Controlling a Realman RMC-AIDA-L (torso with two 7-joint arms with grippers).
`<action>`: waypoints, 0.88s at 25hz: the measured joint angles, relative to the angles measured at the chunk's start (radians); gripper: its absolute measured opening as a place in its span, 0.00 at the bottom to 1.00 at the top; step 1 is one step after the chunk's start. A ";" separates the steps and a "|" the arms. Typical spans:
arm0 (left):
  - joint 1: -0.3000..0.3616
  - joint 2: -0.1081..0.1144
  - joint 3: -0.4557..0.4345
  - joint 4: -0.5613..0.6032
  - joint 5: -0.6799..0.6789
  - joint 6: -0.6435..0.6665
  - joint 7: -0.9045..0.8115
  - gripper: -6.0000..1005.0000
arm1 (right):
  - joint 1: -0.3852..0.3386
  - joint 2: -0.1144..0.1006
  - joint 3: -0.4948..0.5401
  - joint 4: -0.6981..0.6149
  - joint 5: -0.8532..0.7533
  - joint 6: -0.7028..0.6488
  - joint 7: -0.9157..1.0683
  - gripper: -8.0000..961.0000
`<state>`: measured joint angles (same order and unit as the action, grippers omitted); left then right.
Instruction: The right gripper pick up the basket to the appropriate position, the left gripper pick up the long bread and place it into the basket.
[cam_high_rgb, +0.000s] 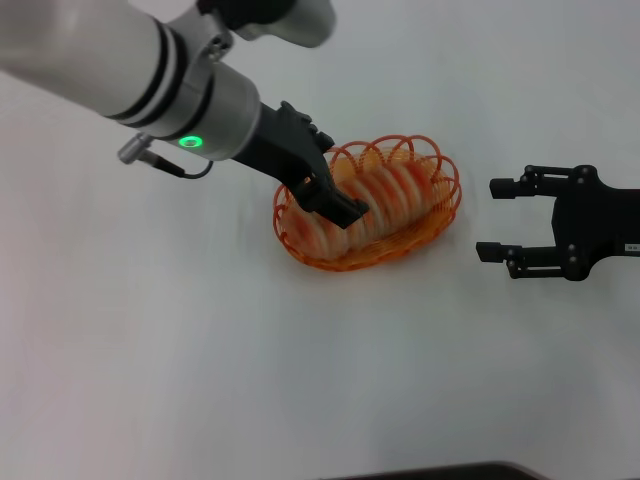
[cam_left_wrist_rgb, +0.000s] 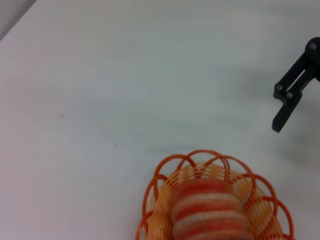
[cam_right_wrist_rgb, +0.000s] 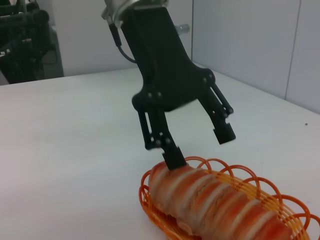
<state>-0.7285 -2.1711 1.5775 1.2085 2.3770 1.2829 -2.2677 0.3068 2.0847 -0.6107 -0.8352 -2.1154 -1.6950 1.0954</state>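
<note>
So the bread (cam_high_rgb: 385, 200) lies lengthwise in the basket (cam_high_rgb: 440, 222), which sits on the white table (cam_high_rgb: 200, 350). My left gripper (cam_high_rgb: 338, 200) hangs just over the loaf's near end, jaws spread wide, holding nothing. My right gripper (cam_high_rgb: 497, 220) sits off to the basket's right, apart from it, jaws wide too.
</note>
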 joint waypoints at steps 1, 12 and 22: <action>0.018 0.001 -0.025 0.010 -0.019 0.012 0.014 0.80 | 0.000 0.000 0.000 0.001 0.000 0.000 -0.001 0.83; 0.292 0.007 -0.559 0.002 -0.221 0.327 0.431 0.90 | 0.008 0.000 -0.003 0.002 0.003 0.001 -0.006 0.82; 0.408 0.009 -0.801 -0.292 -0.226 0.351 0.830 0.90 | -0.002 -0.025 0.008 0.003 -0.007 0.020 -0.015 0.82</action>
<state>-0.3206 -2.1625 0.7763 0.9168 2.1506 1.6340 -1.4377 0.3045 2.0600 -0.6025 -0.8318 -2.1228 -1.6746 1.0802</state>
